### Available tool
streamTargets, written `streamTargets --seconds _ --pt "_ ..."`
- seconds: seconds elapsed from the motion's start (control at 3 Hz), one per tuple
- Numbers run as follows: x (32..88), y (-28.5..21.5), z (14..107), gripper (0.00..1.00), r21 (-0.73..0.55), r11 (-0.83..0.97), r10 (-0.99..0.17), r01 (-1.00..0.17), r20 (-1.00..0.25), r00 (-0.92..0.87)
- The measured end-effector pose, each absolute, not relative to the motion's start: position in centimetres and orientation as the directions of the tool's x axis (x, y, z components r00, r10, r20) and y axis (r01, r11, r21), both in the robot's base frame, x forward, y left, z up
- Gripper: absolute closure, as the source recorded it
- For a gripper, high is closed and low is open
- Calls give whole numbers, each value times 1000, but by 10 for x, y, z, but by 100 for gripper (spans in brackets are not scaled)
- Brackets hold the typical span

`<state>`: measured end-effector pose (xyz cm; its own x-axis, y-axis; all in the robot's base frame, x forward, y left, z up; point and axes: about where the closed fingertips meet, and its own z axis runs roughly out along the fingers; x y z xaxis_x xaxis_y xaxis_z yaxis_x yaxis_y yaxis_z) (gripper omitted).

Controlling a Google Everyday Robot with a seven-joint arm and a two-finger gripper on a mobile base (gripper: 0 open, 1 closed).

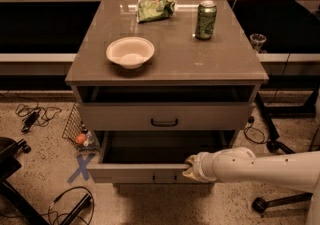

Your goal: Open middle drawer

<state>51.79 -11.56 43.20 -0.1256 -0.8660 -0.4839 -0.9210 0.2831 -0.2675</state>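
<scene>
The middle drawer [135, 173] is a wide grey-brown drawer with a low flat front and a small black centre handle [165, 179]. It stands pulled out well past the cabinet, and its dark inside shows from above. The top drawer [125, 117] above it has the same kind of handle and stands partly pulled out. The bottom drawer is hidden beneath the middle one. My gripper [192, 167] reaches in from the right on a white arm [260, 166]. It rests at the top edge of the middle drawer's front panel, just right of centre.
On the cabinet top [225, 64] stand a white bowl [130, 51], a green can [205, 19] and a green chip bag [156, 8]. Cables [32, 116], a wire basket [80, 129] and a blue tape X [81, 167] lie on the floor left. A chair base [262, 204] stands right.
</scene>
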Motion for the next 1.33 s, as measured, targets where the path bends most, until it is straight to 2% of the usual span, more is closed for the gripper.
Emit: streamTargets --seconds 1.0,1.33 --pt "517 -114 431 19 -265 281 -866 -923 -485 -124" --pt "517 -113 430 0 -263 279 -866 -924 -485 -124"
